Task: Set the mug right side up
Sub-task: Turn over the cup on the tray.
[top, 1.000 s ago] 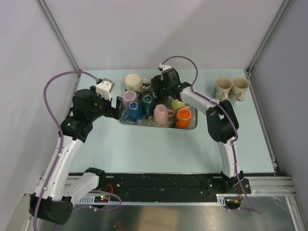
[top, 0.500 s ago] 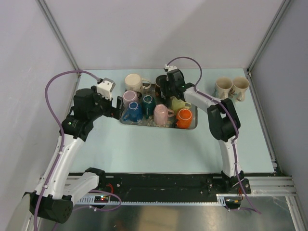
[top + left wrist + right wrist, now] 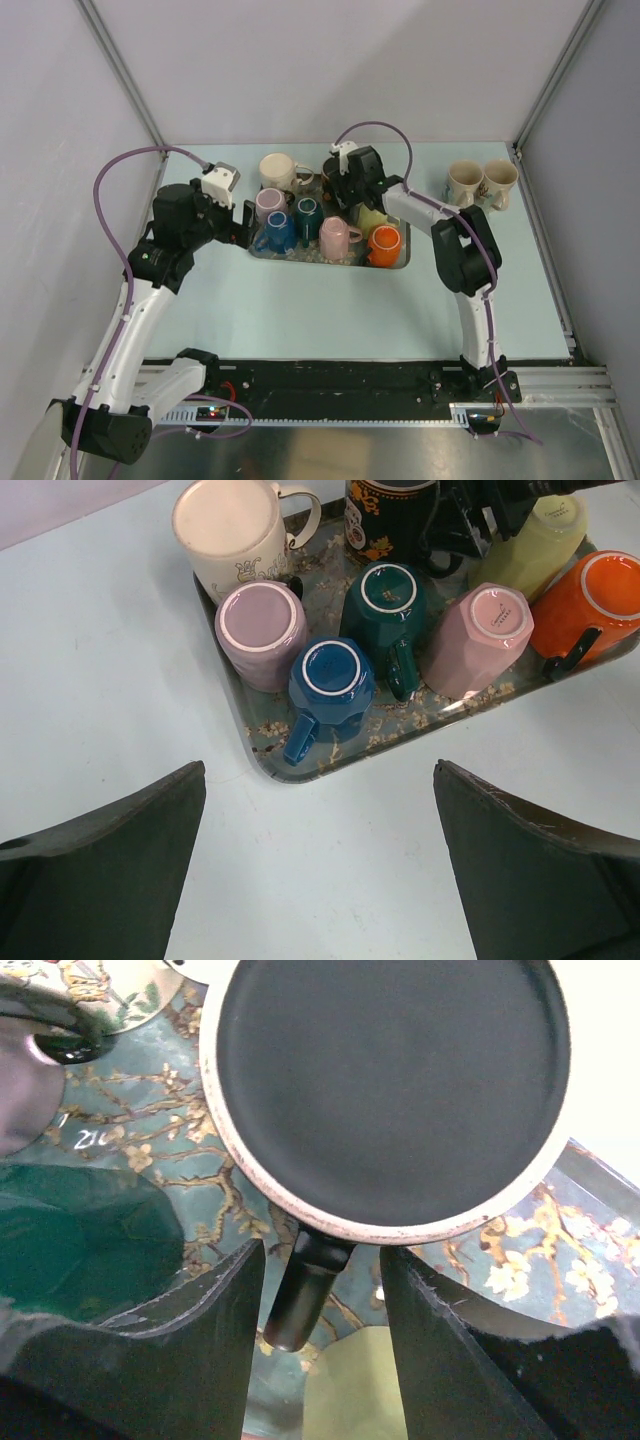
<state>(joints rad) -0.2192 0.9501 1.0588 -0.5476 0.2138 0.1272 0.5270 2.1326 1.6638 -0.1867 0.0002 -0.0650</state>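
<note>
Right tool [image 3: 322, 1265] straddles the upturned black mug's [image 3: 390, 1080] handle [image 3: 300, 1305], jaws apart, not yet clamped, likely for flipping; left tool [image 3: 320, 800] hangs released near the tray [image 3: 380, 735].

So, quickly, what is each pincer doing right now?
Left pincer: open, holding nothing.
Right pincer: open, straddling the handle of the black mug, not yet gripping.

Overhead, two wrist close-ups; shared tray [image 3: 415, 718]

Tray [image 3: 302, 257] of mugs [image 3: 335, 236] on the table [image 3: 300, 310].
Mug pair [image 3: 465, 183] stands on the table at the tray's two o'clock, side by side.
</note>
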